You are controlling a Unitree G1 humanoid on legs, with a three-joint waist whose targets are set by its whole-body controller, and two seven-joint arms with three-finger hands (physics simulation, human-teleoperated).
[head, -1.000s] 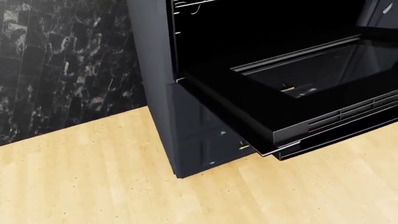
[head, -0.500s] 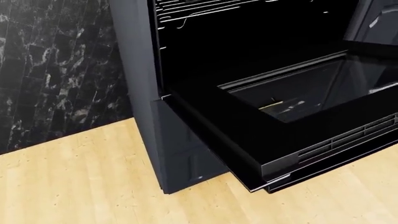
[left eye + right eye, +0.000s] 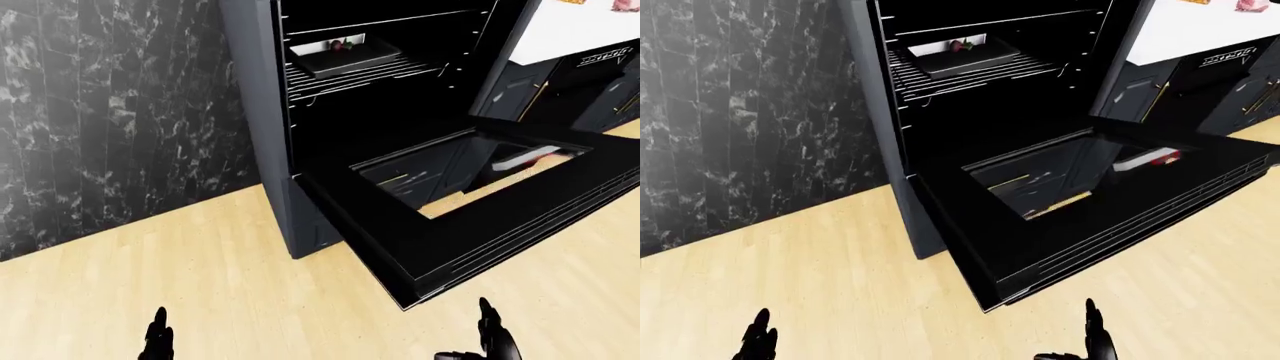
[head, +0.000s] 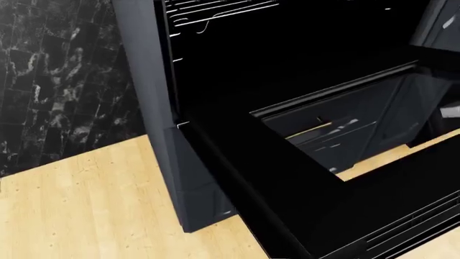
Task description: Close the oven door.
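1. While the oven door [image 3: 420, 225] hangs fully open, dropped down flat, it sticks out from the oven [image 3: 390, 97] toward the lower right of the left-eye view, its glass window showing the dark drawers and floor below.
2. Inside the oven there's a tray [image 3: 343, 56] sitting on a wire rack [image 3: 360, 75], with something small and reddish on it, too tiny to make out.
3. The left hand [image 3: 158, 341] barely pokes up at the bottom edge, only fingertips visible, so can't tell if it's spread or closed.
4. Same deal with the right hand [image 3: 492, 341]: just fingertips at the bottom, below the door's outer edge, not touching it.
5. Black marble wall [image 3: 110, 112] on the left, light wood floor [image 3: 200, 285] underneath.
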